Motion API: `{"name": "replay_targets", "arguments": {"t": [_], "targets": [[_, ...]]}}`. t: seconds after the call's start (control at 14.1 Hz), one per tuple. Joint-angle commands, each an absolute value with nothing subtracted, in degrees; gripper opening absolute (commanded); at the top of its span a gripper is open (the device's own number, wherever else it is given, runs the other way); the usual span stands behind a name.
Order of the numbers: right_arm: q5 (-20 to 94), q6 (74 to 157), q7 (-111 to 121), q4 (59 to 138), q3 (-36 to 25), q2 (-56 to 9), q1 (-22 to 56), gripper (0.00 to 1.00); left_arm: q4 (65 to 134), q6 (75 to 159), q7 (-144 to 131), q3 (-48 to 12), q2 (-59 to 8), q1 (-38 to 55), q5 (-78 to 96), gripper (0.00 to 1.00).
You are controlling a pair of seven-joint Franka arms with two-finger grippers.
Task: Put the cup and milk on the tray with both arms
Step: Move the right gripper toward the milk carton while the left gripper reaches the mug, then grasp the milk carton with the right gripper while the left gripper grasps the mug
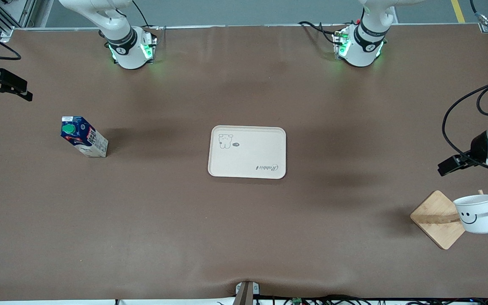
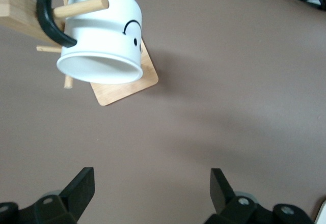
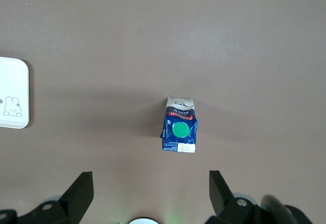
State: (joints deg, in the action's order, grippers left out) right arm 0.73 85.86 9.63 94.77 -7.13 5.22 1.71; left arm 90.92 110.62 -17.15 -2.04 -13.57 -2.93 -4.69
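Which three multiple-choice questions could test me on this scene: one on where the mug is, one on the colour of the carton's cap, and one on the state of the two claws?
1. Where is the mug?
A. On the tray
B. Hung by its handle on a peg of the wooden stand
C. Upright on the table beside the carton

2. What colour is the cap of the milk carton?
A. Green
B. Red
C. Yellow

3. What state are the left claw and the right claw in?
A. Both shut on something
B. One holds the mug
C. Both open, holding nothing

Answers:
1 B: the peg passes through the black handle, toward the left arm's end of the table.
2 A: the round cap shows green in the right wrist view.
3 C: their fingers stand wide apart over bare table, and the tray holds nothing.
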Motion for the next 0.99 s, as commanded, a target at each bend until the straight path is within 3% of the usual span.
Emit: {"name": "replay_targets", "arguments": {"t": [0.0, 0.28, 0.92], "targets": [[0.6, 85.4, 10.2, 92.3, -6.5, 3.3, 0.7, 1.00, 93.4, 114.3, -20.6, -2.4, -12.6, -2.9, -5.8, 1.00], [0.0, 85.0, 10.4, 91.4, -6.3, -1.7, 1.2, 1.00, 95.8, 121.0, -22.1, -2.4, -12.8, -2.7, -8.7, 1.00], [-0.1, 84.7, 10.2, 91.5, -6.3, -1.9, 1.1, 1.00, 106.3, 145.9, -22.7, -2.0, -15.3, -6.7, -14.3, 1.00]]}}
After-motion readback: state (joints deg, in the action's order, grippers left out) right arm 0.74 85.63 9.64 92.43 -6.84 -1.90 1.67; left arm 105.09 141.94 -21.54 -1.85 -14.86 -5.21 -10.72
